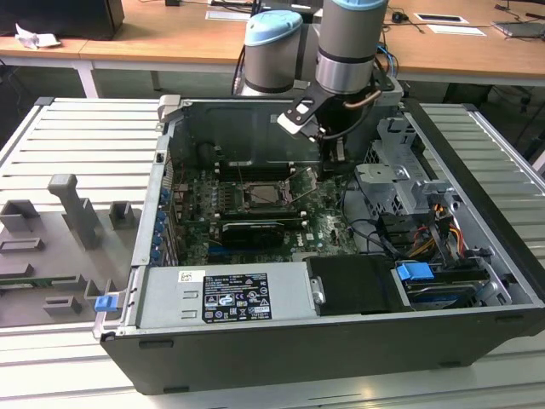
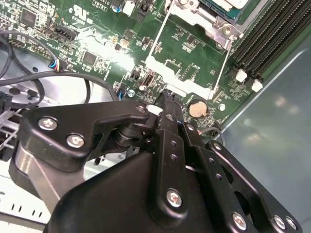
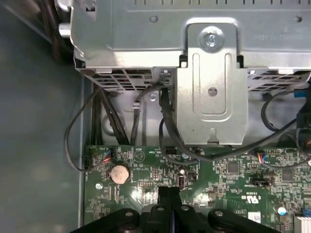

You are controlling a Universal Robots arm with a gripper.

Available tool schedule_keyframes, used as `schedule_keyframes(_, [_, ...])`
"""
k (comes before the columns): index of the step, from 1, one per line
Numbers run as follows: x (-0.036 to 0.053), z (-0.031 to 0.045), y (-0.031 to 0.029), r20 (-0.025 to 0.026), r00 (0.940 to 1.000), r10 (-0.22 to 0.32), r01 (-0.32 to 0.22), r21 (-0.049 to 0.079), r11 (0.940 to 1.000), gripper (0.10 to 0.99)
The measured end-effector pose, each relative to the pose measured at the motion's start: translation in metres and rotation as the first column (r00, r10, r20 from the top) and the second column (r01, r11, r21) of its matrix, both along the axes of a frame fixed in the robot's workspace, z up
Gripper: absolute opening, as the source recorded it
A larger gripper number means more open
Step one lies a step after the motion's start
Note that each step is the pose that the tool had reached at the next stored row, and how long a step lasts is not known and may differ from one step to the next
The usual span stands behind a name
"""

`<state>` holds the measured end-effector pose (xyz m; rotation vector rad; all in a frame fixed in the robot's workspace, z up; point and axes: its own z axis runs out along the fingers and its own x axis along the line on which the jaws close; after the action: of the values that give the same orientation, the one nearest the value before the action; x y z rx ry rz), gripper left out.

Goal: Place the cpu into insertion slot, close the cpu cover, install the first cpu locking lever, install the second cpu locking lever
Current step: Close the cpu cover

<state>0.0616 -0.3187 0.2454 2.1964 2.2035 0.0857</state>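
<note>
The insertion slot (image 1: 260, 196) sits mid-board inside the open computer case, and the metal cpu cover (image 1: 274, 206) is swung open beside it. In the second wrist view the cpu cover (image 2: 200, 17) stands open, swung away from a pale silvery patch, the cpu (image 2: 224, 4). The two thin sides of the open cpu cover stick out from the socket across the green board; one lever (image 1: 304, 183) stands tilted up. My gripper (image 1: 338, 162) hangs over the board toward the exterior view's right of the socket. Its black fingers are pressed together with nothing between them in both wrist views (image 2: 167, 94) (image 3: 167, 191).
A silver drive cage (image 3: 209, 82) with black cables (image 3: 167, 126) stands just past the board edge. A coin battery (image 3: 120, 173) lies near the fingertips. Black memory slots (image 2: 262, 43) run beside the socket. A long black card (image 1: 253, 230) and the power supply (image 1: 226, 294) lie nearer the case front.
</note>
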Motion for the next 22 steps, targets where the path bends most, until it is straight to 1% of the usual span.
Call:
schedule_keyframes(1, [0.0, -0.0026, 0.0, -0.001, 1.0, 0.0, 0.0, 0.0, 1.0, 0.106])
schedule_keyframes(4, [-0.001, -0.0036, 0.0, -0.0014, 1.0, 0.0, 0.0, 0.0, 1.0, 0.106])
schedule_keyframes(5, [-0.0026, -0.0037, 0.0, -0.0014, 1.0, 0.0, 0.0, 0.0, 1.0, 0.106])
schedule_keyframes(7, [-0.0066, -0.0037, 0.0, -0.0014, 1.0, 0.0, 0.0, 0.0, 1.0, 0.106])
schedule_keyframes(11, [-0.0106, -0.001, 0.0001, -0.0013, 1.0, 0.0, 0.0, 0.0, 1.0, 0.106])
schedule_keyframes(15, [-0.0129, -0.0009, 0.0, -0.0014, 1.0, 0.0, 0.0, 0.0, 1.0, 0.106])
schedule_keyframes(22, [-0.0144, -0.0009, 0.0, -0.0013, 1.0, 0.0, 0.0, 0.0, 1.0, 0.106])
